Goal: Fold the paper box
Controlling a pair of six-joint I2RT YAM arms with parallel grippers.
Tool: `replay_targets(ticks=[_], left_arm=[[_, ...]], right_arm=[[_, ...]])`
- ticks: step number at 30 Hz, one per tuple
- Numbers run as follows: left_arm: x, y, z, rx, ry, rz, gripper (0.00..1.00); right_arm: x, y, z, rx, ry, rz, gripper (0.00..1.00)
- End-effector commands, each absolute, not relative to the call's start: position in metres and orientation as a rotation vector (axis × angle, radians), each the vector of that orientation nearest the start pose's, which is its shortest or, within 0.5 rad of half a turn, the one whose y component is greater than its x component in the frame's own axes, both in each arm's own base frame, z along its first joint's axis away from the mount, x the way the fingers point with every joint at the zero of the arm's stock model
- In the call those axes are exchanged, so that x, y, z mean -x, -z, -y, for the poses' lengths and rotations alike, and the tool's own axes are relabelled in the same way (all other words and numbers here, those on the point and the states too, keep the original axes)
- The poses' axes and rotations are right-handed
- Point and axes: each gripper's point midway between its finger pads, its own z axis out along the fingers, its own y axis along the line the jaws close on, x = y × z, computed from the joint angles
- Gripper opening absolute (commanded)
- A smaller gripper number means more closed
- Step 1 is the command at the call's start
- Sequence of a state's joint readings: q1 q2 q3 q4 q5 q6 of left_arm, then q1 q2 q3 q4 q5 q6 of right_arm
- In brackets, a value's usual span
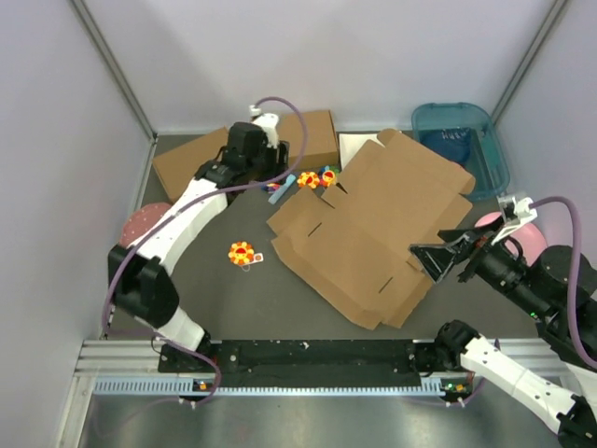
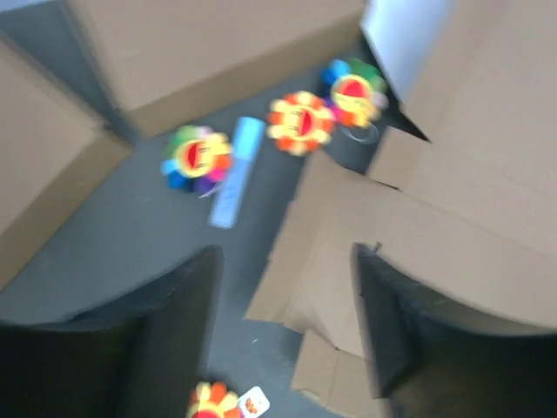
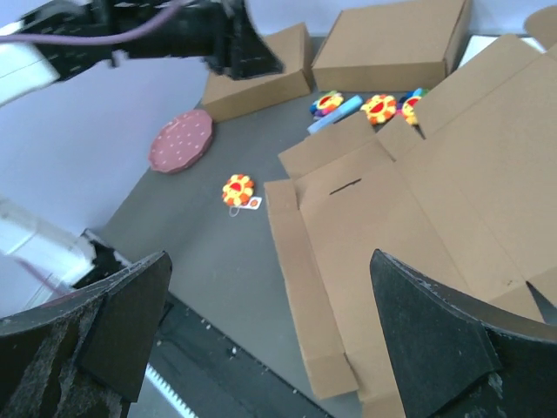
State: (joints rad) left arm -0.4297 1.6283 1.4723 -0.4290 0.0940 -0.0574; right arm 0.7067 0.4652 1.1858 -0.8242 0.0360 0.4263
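Observation:
The paper box [image 1: 373, 229] lies unfolded as a flat brown die-cut sheet at centre right, with flaps and slots showing. My left gripper [image 1: 264, 161] hangs above the table beside the sheet's far-left corner. In the blurred left wrist view its jaws [image 2: 287, 296] stand apart with nothing between them, over the edge of the paper box [image 2: 452, 218]. My right gripper [image 1: 434, 257] hovers over the sheet's right edge. It is wide open [image 3: 270, 296] and empty, above the paper box [image 3: 418, 200].
Two ready-made brown boxes [image 1: 191, 159] [image 1: 312, 138] stand at the back. Flower toys [image 1: 242, 253] [image 1: 308, 179] [image 1: 328, 175] and a blue stick [image 1: 280, 187] lie near the sheet. There are also a white sheet [image 1: 354, 145], a blue bin [image 1: 462, 140] and pink discs [image 1: 145, 224] [image 1: 522, 233].

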Motion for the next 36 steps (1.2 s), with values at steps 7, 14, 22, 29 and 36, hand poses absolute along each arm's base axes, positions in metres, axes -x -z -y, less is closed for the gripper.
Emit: replay_targets(ticks=[7,14,22,29,36], left_arm=[[-0.325,-0.225,0.190,0.447,0.894,-2.069,0.99],[-0.225,-0.162,0.228,0.708,0.914,-2.019,0.99],[-0.183,-0.111,0.248,0.820,0.867,-2.066,0.99],[-0.195,-0.091,0.285,0.711,0.795,-2.125,0.94],[-0.208,-0.077,0.298,0.702,0.780,-2.142,0.85]], right_arm=[[-0.169,-0.330,-0.104,0.025,-0.595,-1.787,0.99],[-0.179,-0.309,-0.123,0.058,-0.623,-1.823,0.99],[-0.175,-0.285,-0.136,0.046,-0.688,-1.891,0.99],[-0.164,-0.279,-0.130,0.030,-0.727,-1.883,0.99],[-0.155,-0.267,-0.120,0.019,-0.706,-1.904,0.99]])
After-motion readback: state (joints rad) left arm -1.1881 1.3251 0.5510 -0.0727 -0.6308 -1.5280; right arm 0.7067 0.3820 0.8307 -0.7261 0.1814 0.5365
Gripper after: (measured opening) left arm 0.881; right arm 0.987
